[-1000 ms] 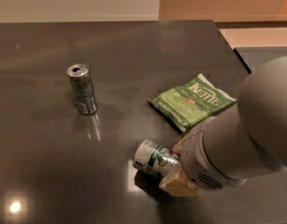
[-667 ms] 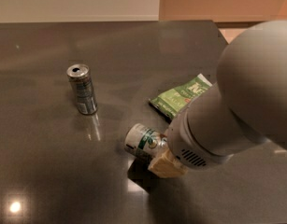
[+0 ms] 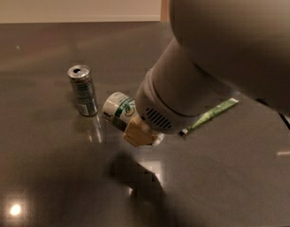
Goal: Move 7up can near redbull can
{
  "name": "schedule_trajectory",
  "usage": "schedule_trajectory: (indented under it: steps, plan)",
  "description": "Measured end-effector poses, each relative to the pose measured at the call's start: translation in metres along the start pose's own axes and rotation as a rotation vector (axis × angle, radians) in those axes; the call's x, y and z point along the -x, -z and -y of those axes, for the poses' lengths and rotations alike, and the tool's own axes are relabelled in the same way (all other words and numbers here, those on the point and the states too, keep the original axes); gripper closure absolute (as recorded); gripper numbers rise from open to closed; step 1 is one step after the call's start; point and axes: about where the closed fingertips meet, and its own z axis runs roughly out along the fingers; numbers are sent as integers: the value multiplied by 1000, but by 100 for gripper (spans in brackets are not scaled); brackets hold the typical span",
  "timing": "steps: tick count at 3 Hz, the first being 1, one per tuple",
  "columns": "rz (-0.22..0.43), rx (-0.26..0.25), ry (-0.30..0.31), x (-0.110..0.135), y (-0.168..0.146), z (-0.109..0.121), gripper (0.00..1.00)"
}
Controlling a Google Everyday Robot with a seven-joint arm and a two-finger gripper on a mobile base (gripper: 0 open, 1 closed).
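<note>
The 7up can [image 3: 117,109], white with green lettering, is tilted on its side just right of the redbull can [image 3: 82,90]. The redbull can is slim, silver and blue, and stands upright on the dark table [image 3: 50,174]. My gripper [image 3: 140,132] is at the right end of the 7up can and holds it a little above the table, with a tan fingertip [image 3: 136,134] showing. The large grey arm is above the gripper, which hides the can's right end.
A green snack packet [image 3: 211,114] lies on the table to the right, mostly hidden behind the arm. The table's back edge meets a pale wall at the top. Light reflections show on the table at lower left.
The gripper has carried the 7up can to the left, from the middle of the table to right beside the redbull can. The arm now covers most of the green packet.
</note>
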Motion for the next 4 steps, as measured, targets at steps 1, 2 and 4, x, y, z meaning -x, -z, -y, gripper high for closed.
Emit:
schedule_trajectory:
  steps: [1,2,4]
  plan:
    - [0,-1,-2,0,0,0,100]
    - [19,-17,-30,14,-8,5,100]
    - [42,12,-77,32,-50,19,100]
